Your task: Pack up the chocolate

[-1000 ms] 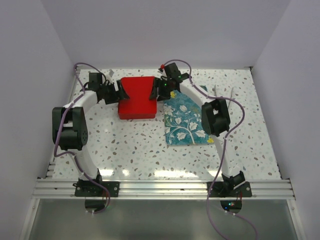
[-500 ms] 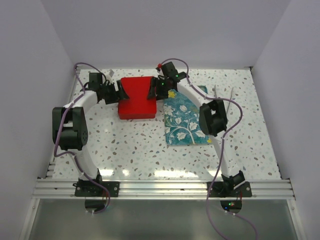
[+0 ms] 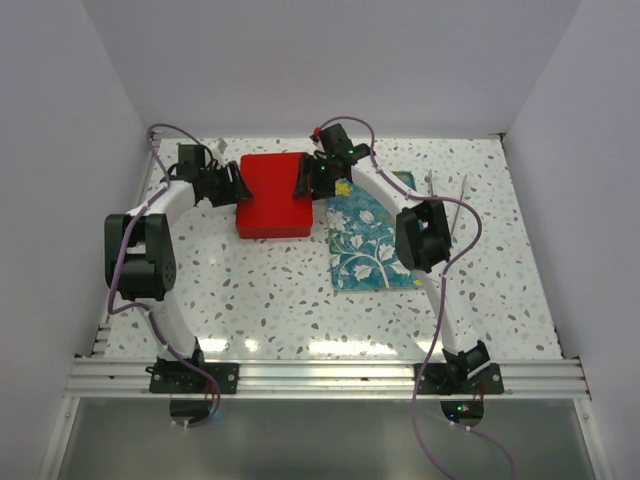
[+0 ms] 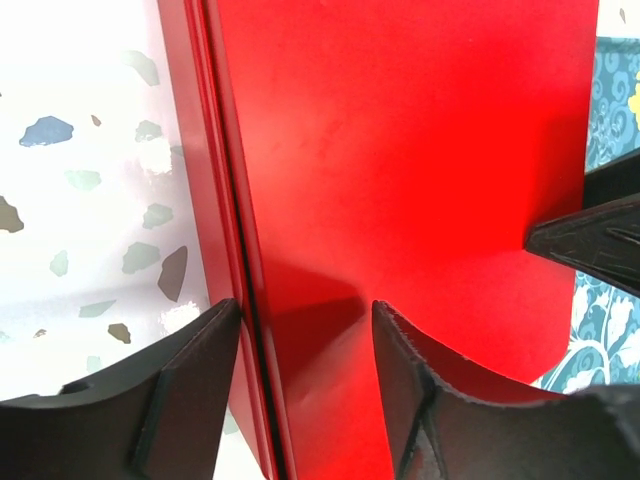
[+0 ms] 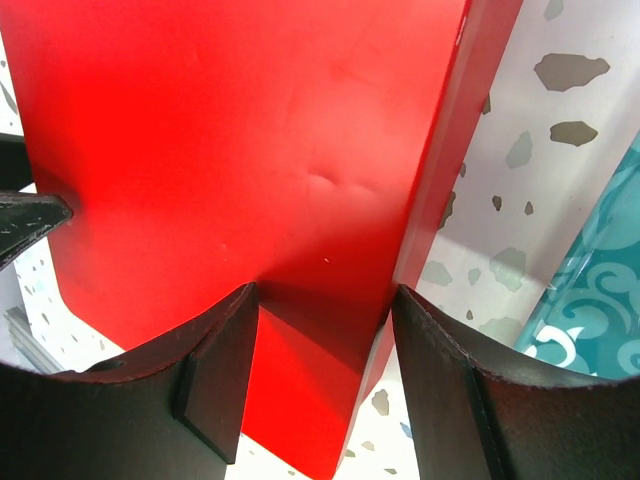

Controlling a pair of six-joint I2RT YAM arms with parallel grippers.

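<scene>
The chocolate is out of view. A closed red box [image 3: 272, 192] sits at the back of the table with a gripper on each side. My left gripper [image 3: 236, 186] straddles the left edge of the red box [image 4: 400, 150]: one finger presses its side wall, the other lies on its top, so the left gripper [image 4: 305, 305] is shut on that edge. My right gripper [image 3: 304, 180] clamps the right edge of the red box [image 5: 250, 130] the same way, and the right gripper [image 5: 325, 290] has one finger on top and one against the side.
A teal tray [image 3: 370, 240] with a white and yellow flower print lies just right of the box, under the right arm. The tray's edge [image 5: 600, 300] is close to the right fingers. White walls enclose the speckled table [image 3: 270, 290].
The left gripper's jaws have narrowed onto the box's left edge. The right arm's elbow has drifted slightly left. The box has not moved.
</scene>
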